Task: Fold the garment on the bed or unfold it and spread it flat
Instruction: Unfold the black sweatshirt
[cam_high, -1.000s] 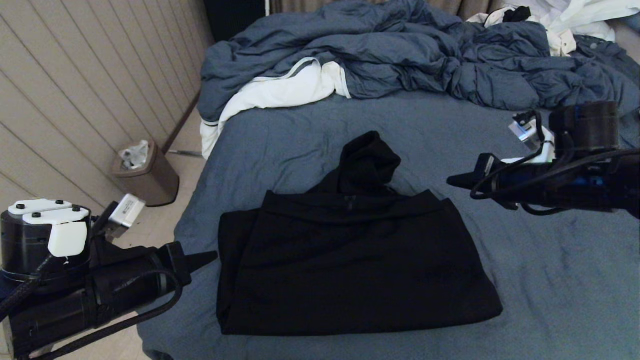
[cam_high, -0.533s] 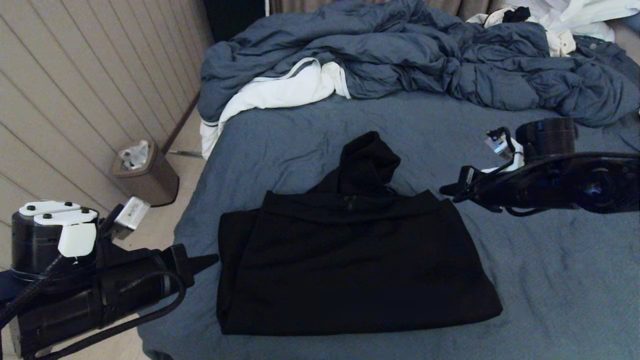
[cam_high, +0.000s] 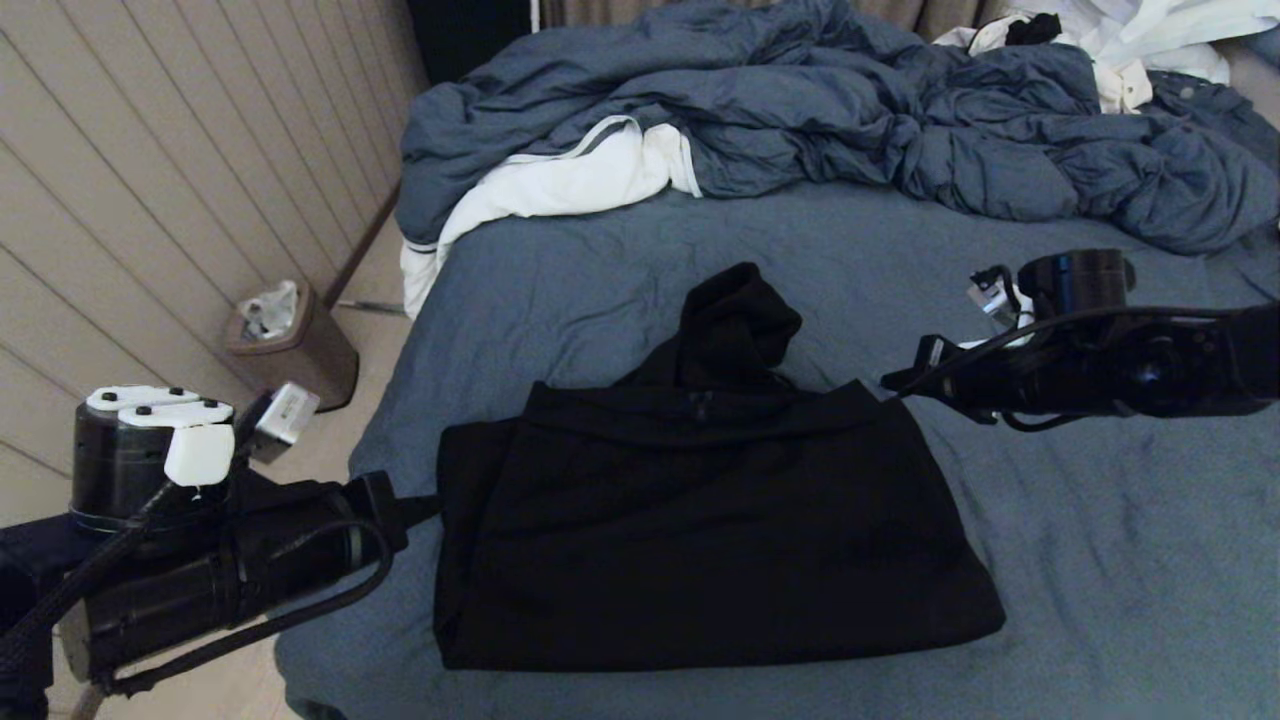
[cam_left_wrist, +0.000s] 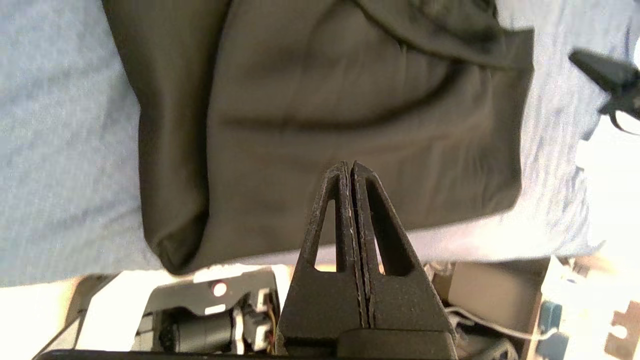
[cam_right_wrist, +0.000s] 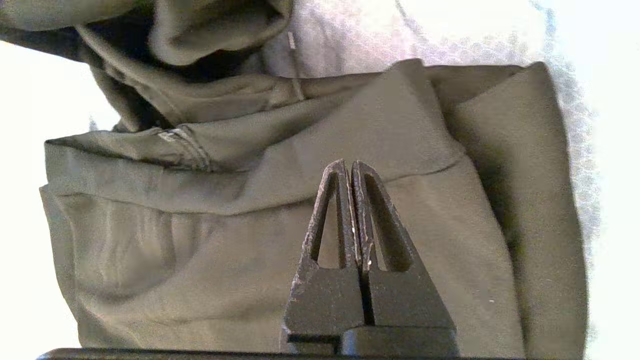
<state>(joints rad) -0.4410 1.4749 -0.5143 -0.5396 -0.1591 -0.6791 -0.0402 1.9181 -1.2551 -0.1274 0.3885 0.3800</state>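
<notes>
Your right gripper (cam_high: 892, 380) had dropped and swung in over the last second, from well out beside the garment (cam_high: 700, 520) to its upper right corner by the shoulder, while your left gripper (cam_high: 425, 508) had crept forward until its tip met the left edge of the cloth. Both tools were pinched fully closed with nothing between the fingers; the wrist views showed each pair pressed tip to tip above black fabric, holding none of it.

You had the hoodie lying near the front middle of the bed (cam_high: 1100, 560), folded into a rough rectangle with sleeves tucked in and the hood (cam_high: 735, 320) sticking out toward the duvet (cam_high: 800, 110). Judging by how it draped, it was soft, limp and fairly thick, with several layers stacked at each side fold. You would likely have done best opening the jaws wide and pinching those doubled edges at the corners, since a shallow bite would probably have lifted only the top layer.
</notes>
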